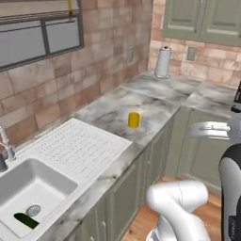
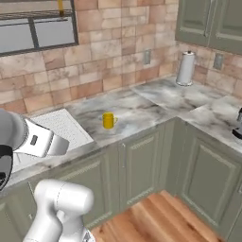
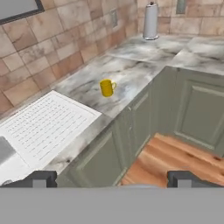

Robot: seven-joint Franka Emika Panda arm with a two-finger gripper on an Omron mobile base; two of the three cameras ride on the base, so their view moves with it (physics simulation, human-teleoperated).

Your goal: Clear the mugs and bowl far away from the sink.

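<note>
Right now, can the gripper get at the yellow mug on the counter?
Probably yes. The yellow mug stands alone on bare marble counter beside the drainboard, nothing around it. The gripper is open, facing it, but well back over the floor, so the arm must extend.

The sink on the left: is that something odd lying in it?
Yes. A dark green thing lies at the bottom of the sink, beside the drain. What it is cannot be told. The yellow mug stands upright on the counter.

Yellow mug (image 2: 109, 120) upright on marble counter (image 2: 142, 106), near sink drainboard (image 2: 64, 125), paper towel roll (image 2: 185, 68) far right.
</note>
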